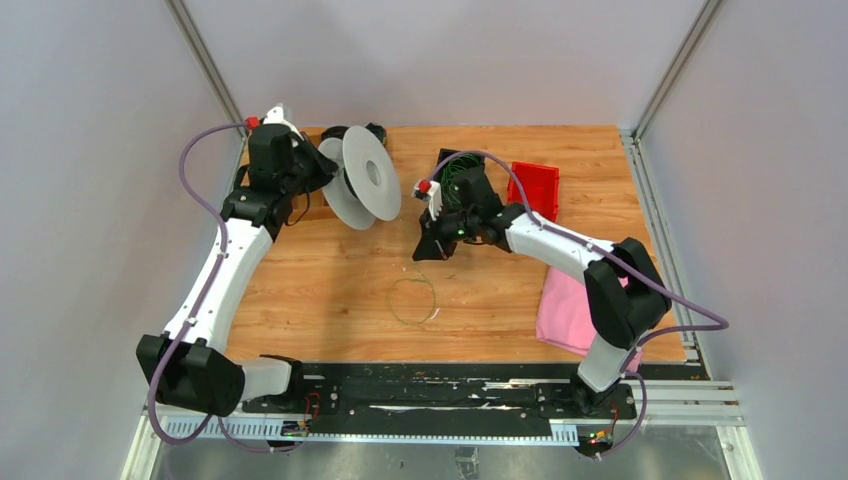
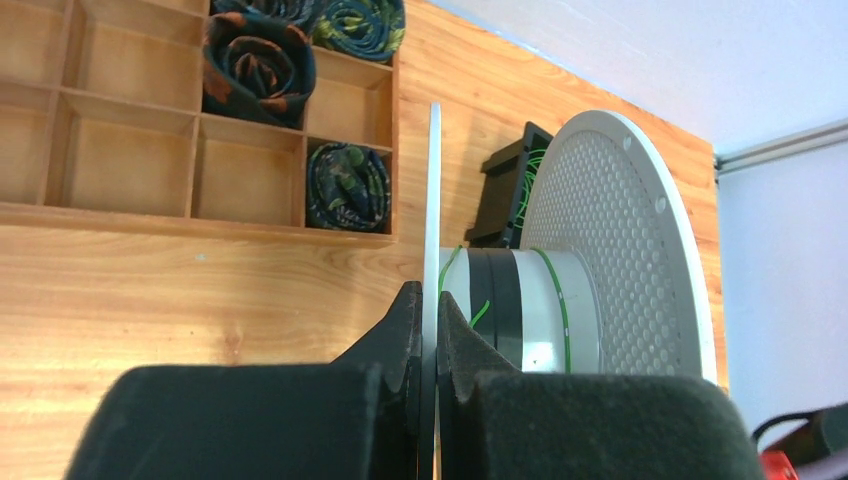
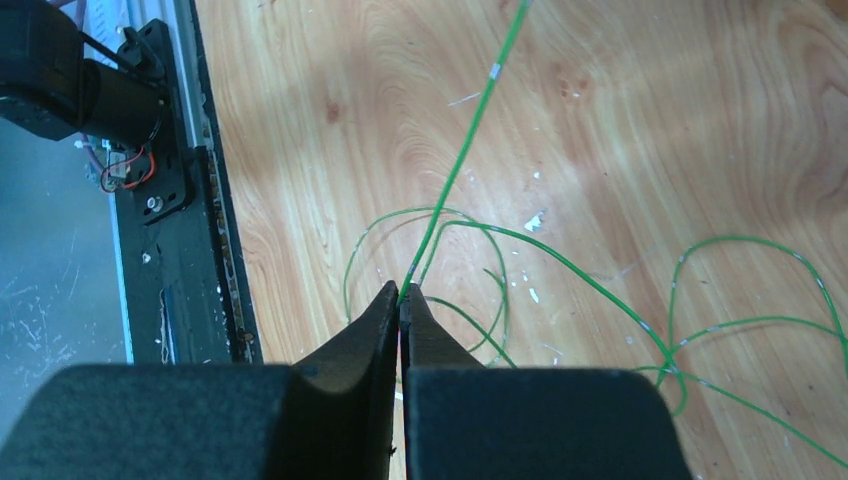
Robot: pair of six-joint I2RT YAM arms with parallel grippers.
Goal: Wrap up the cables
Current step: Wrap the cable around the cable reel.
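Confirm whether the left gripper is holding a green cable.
No, the left gripper is shut only on the thin edge of the spool's near flange.

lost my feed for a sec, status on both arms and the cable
Left end effector shut on spool flange. Right end effector shut on green cable. Loose loops lying on table, nothing seen blocking.

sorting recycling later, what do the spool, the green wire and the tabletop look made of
Spool: likely plastic, matte grey-white, one flange perforated with small holes.
Green wire: thin, curling, glossy green coating, probably plastic-insulated.
Tabletop: wood or laminate, visible grain and knots, smooth finish.
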